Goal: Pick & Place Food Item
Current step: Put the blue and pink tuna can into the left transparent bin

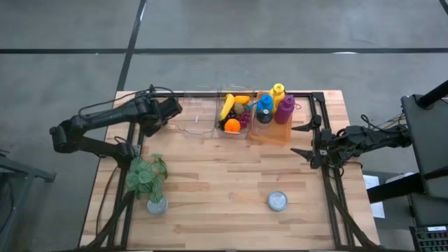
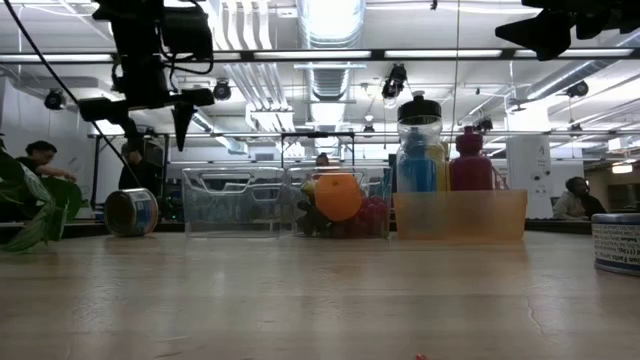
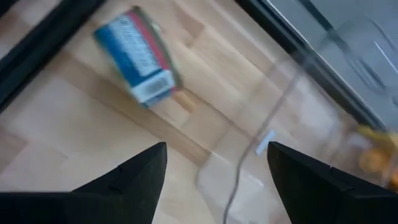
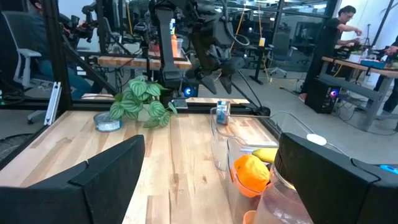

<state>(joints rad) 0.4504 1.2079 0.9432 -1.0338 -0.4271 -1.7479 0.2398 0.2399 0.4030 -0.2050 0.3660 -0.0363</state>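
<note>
Can on its side at the far left

Can [image 3: 140, 59] with a blue, white and red label lies tipped on the table [image 1: 224, 189] beside the clear bin [image 1: 196, 120]. Left gripper [image 3: 214, 162] hangs above it, jaws wide and empty; right gripper [image 1: 306, 140], also wide, waits at the right edge

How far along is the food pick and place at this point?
Done: a banana and an orange already lie in the clear bin. In hand: nothing; the left gripper hangs open above a blue-labelled can lying on its side. Left: grasping and placing it. The right gripper waits open.
</note>
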